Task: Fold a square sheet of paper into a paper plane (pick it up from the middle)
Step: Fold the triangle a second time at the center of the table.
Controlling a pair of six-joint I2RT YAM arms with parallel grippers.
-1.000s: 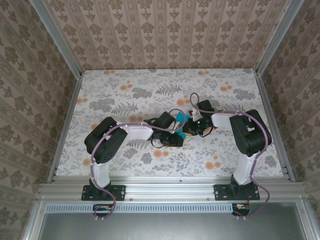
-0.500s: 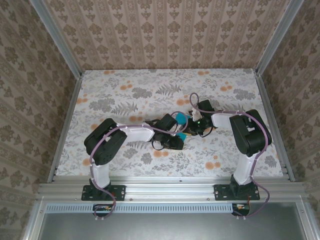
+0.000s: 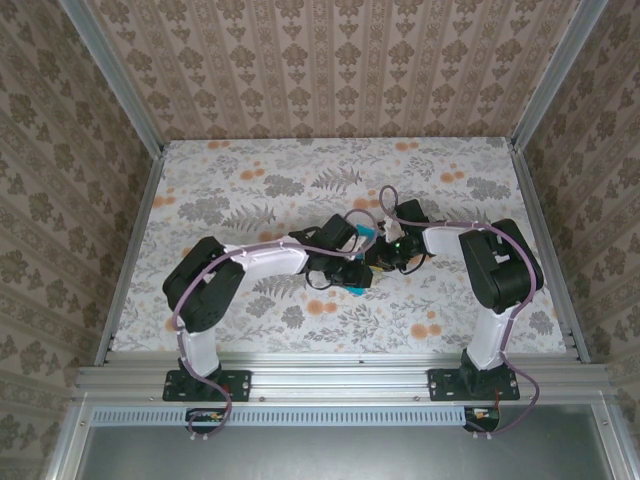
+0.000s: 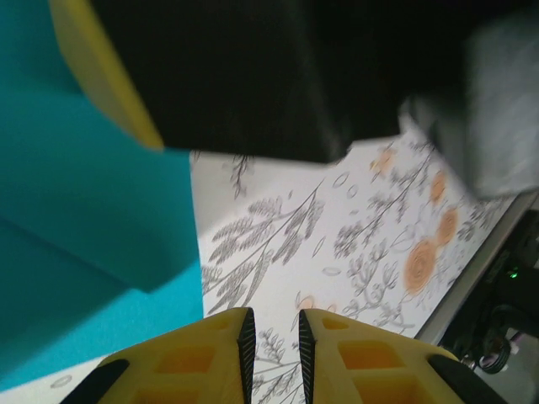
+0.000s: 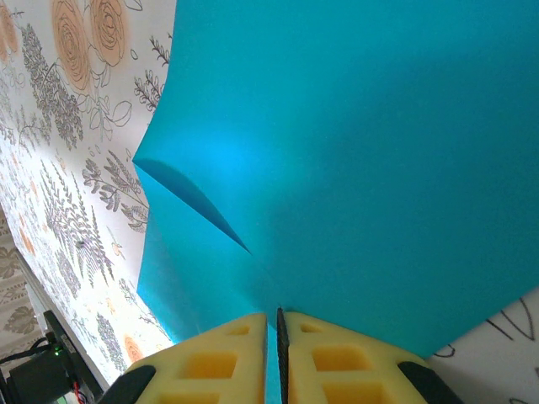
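- The right gripper (image 5: 273, 324) is closed tight, its two yellow fingers (image 5: 210, 362) pinching the near edge of the teal sheet of paper (image 5: 354, 168).
- From that pinch the sheet spreads away ahead of the right gripper and to both sides of it.
- A raised fold stands in the sheet, ahead and to the left of the right gripper's fingertips.
- The floral surface (image 5: 76, 151) shows past the sheet's left edge.
- The left gripper (image 4: 271, 324) is barely open, with a narrow slit between its fingers. Nothing sits in the slit, and the surface shows through it.
- The sheet lies to the left of the left gripper and ahead of it, clear of its fingers.
- A black housing with a yellow edge (image 4: 253, 76) hangs ahead of the left gripper, against the sheet.
- From above, both grippers meet over the middle of the surface with the sheet between them.
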